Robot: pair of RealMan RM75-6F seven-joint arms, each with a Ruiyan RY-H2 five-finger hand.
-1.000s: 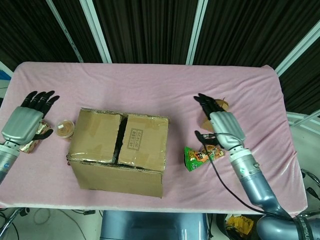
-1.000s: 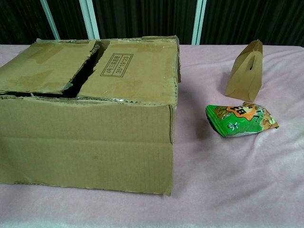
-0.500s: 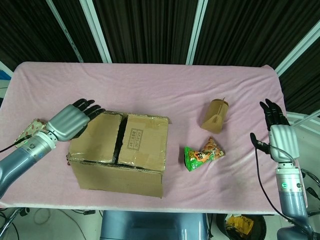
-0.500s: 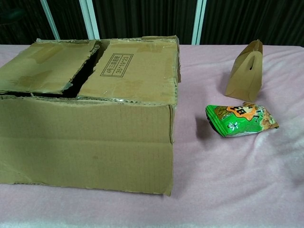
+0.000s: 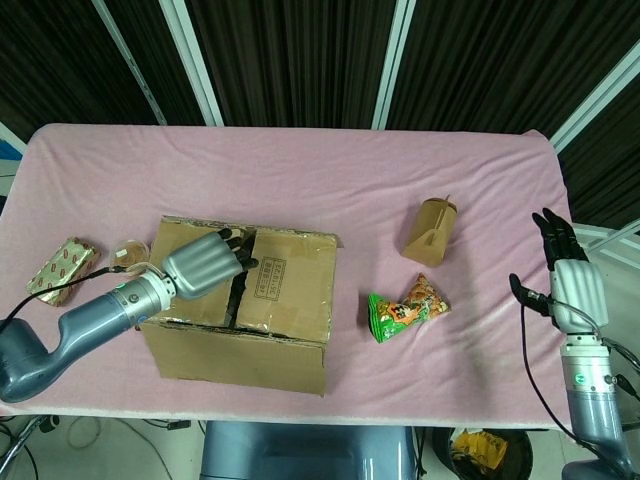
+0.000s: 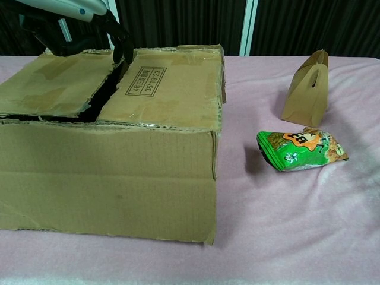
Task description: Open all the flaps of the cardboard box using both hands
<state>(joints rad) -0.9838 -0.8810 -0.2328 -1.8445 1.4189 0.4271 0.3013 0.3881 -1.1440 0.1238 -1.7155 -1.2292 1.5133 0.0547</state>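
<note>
Pink cloth covers the bench [image 5: 330, 180], where the cardboard box [image 5: 240, 300] sits with flaps down, the left robot hand [image 5: 205, 263] moving empty over its centre gap; the right robot hand [image 5: 570, 280] hangs spread and empty. From the chest view, dark fingers [image 6: 122, 44] reach the seam, beside a snack bag [image 6: 301, 148] and a paper carton [image 6: 306, 89]

Green snack bag [image 5: 404, 311] near the upright paper carton [image 5: 432, 231]; left, a foil packet [image 5: 61, 269], perhaps candy.

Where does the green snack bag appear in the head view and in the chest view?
Head view: green snack bag lies right of centre on the pink cloth, right of the cardboard box.
Chest view: green snack bag is at right, middle height.
Shared landmark: the brown paper carton just behind it.
</note>
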